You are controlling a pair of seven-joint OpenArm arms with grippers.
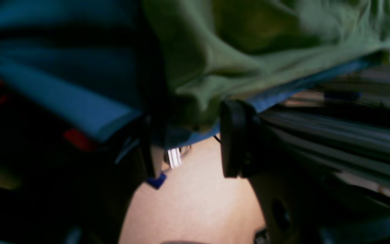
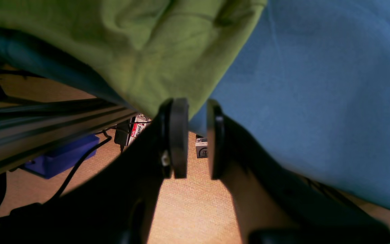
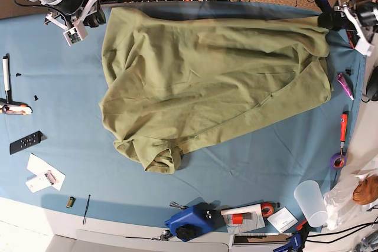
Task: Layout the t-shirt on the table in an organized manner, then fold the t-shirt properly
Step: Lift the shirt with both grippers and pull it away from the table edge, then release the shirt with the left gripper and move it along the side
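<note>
Right pincer [image 2: 193,139]: jaws parted with a clear gap, nothing between them; its tips sit at the table [image 2: 317,84] edge, just below a corner of the shirt [image 2: 141,51]. Left pincer [image 1: 195,139]: jaws apart, the shirt's hem bunched just above the gap, contact not discernible in the blurred view. In the base view the right pincer [image 3: 94,17] lies at the shirt's far-left corner and the left pincer [image 3: 326,20] at its far-right corner. The shirt [image 3: 212,81] lies spread across the far half of the blue table [image 3: 59,87], wrinkled, with a crumpled fold at its near-left end. Beyond it, scattered along the table margins: a remote [image 3: 25,141], a clear cup [image 3: 311,202], an orange-handled tool [image 3: 343,128] and a blue device [image 3: 190,222].
</note>
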